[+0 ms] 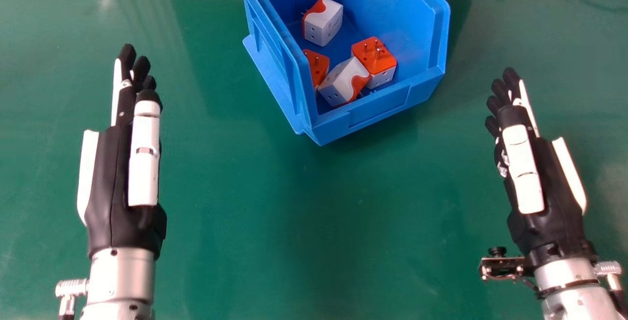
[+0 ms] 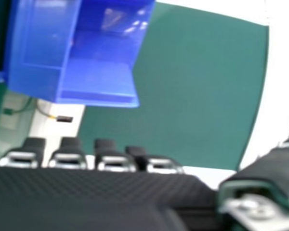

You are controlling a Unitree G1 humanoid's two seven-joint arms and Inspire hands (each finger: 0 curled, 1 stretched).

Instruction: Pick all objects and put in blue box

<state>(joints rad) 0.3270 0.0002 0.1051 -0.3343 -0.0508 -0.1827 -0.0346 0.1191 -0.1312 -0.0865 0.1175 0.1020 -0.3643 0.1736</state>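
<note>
Green worktop (image 1: 304, 241) bears blue box (image 1: 380, 106).
Head view shows orange-white cubes (image 1: 321, 28) inside, left robot hand (image 1: 115, 163) and right robot hand (image 1: 552, 187) flanking, straight-fingered; right hand view, cable (image 2: 64, 119) nearby.

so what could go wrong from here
The blue box sits at the far side of the green table, so a forward bump from the left hand or right hand might push it towards that edge.

The box's wall partly hides one plug adapter, so a count from the head view could miss it.

Another adapter has its pins facing up, which might snag fingers reaching in.
</note>
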